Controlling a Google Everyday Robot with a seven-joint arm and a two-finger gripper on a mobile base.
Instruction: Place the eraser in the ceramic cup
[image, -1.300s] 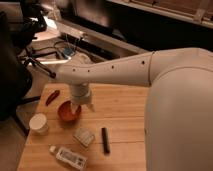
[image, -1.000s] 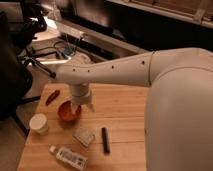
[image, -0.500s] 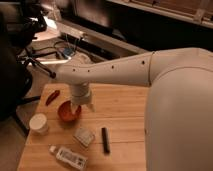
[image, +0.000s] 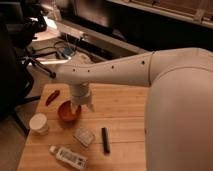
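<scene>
1. Cup (image: 39, 122), white and plain, stands near the wooden table's (image: 125, 111) left edge, a curved red thing (image: 52, 97) behind it.
2. The gripper (image: 82, 106) hangs over the orange bowl's (image: 65, 114) right rim; it is part open.
3. The black eraser (image: 105, 139) lies flat just right of a pale packet (image: 84, 136), well apart from the cup.

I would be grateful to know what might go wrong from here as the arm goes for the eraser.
1. The gripper hangs over the orange bowl, away from the eraser. The pale packet lies close beside the eraser, so a grasp may catch it instead.
2. The ceramic cup stands beside the bowl near the table edge, so the eraser may land in the bowl.
</scene>
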